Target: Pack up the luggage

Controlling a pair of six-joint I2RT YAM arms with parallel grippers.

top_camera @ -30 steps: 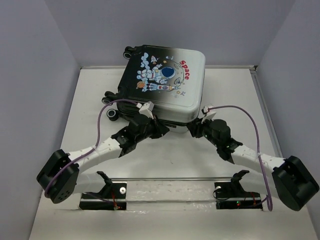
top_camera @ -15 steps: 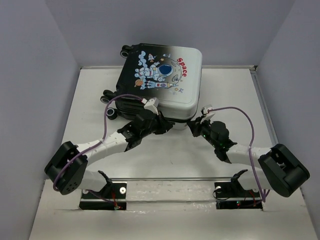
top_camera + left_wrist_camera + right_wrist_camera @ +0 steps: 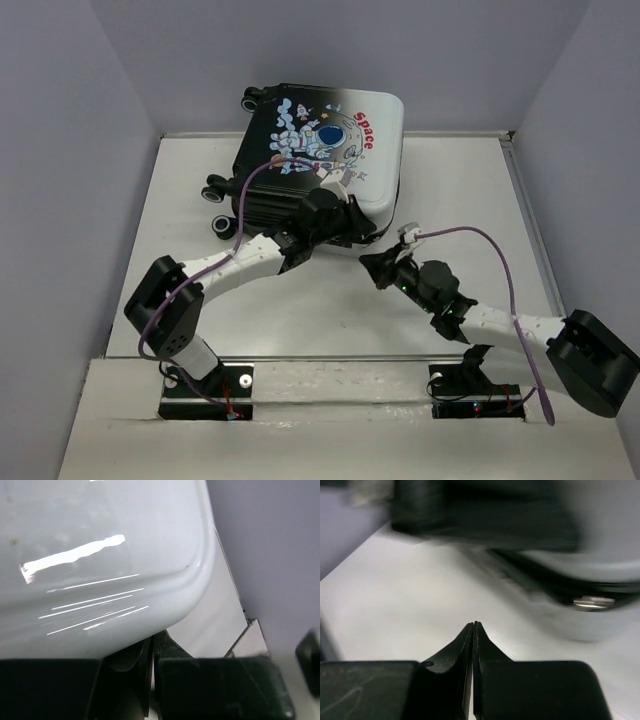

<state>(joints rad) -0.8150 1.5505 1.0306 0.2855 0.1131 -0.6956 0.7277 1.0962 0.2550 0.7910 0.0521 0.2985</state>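
The luggage (image 3: 320,150), a small hard-shell suitcase with an astronaut and red "Space" print, lies at the back of the table with its lid nearly down. My left gripper (image 3: 355,222) is shut and empty, pressed against the lid's near right white corner (image 3: 125,570). Its fingertips (image 3: 152,642) sit under the glossy white shell. My right gripper (image 3: 368,262) is shut and empty, well above the table a little in front of the case. In the right wrist view the gripper (image 3: 473,626) points at the blurred suitcase edge (image 3: 580,587).
Black caster wheels (image 3: 215,190) stick out on the suitcase's left side. Grey walls close in the table on the left, back and right. A metal rail (image 3: 340,358) runs along the near edge by the arm bases.
My left gripper has moved right along the lid's front edge to its right corner. The lid is about as low as before. My right gripper has pulled back from the suitcase toward the near side.
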